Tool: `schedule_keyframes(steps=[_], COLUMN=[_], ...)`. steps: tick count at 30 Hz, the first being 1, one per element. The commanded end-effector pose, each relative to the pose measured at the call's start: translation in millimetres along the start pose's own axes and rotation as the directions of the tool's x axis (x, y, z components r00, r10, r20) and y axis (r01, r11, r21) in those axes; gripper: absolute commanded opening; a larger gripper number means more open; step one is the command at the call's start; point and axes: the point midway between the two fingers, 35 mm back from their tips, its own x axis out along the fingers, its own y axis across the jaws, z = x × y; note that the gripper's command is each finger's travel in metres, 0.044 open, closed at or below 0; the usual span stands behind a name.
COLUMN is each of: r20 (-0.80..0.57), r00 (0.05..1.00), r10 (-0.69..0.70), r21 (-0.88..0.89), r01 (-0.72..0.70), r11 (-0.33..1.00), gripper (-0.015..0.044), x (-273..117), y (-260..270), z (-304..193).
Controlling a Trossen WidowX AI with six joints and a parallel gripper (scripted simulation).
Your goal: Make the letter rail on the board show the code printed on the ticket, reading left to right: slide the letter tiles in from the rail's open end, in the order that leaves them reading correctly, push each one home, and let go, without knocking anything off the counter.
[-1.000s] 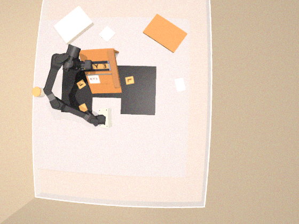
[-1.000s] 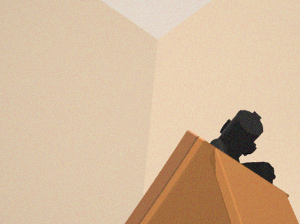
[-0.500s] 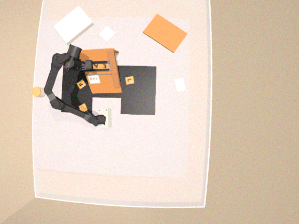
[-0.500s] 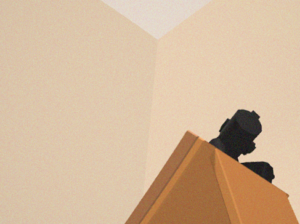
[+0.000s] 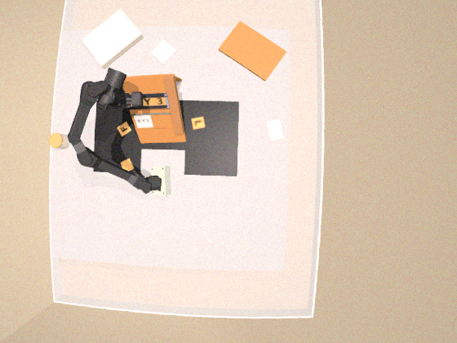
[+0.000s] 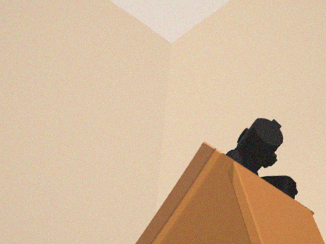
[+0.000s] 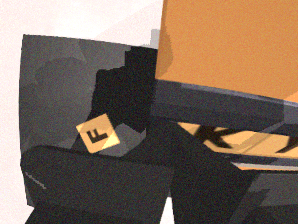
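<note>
The orange board [image 5: 161,135] [image 6: 202,225] carries a dark rail with its open end at the left. The ticket [image 5: 144,121] reads KY3. In the rail, tile Y [image 5: 147,101] and tile 3 [image 5: 160,101] show, 3 nearest the closed right end. Tile K [image 7: 215,138] shows in the wrist view, left of Y; the gripper hides it in the top view. My gripper [image 5: 139,99] is shut and empty at the rail's left part; whether it touches K is unclear. Tile F [image 5: 124,129] [image 7: 98,133] and tile L [image 5: 198,122] lie off the board. Another tile [image 5: 127,164] shows no readable letter.
Black mats [image 5: 216,159] lie under and beside the board. An orange slab [image 5: 252,51], a white box [image 5: 113,38] and white cards [image 5: 164,51] lie around. An orange-topped cylinder [image 5: 58,140] stands at the counter's left edge. The arm base sits on a pale plate [image 5: 163,188].
</note>
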Motion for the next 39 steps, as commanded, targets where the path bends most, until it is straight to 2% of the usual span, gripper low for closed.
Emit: schedule_keyframes(steps=[1, 19, 38, 39], r20=[-0.010, -0.007, 0.050, 0.059], r00=[1.000, 1.000, 0.998, 0.998], r10=[0.001, 0.000, -0.024, -0.020], r21=[0.003, 0.003, 0.006, 0.006], r01=[-0.001, 0.000, 0.024, 0.020], r11=[1.000, 1.000, 1.000, 1.000], gripper=[0.0000, 0.0000, 0.0000, 0.0026], x=[2.6, 1.2, -22.9, -24.5], y=[-4.3, -7.8, -3.5, -5.3], z=[-0.4, -0.7, -21.4, -17.7])
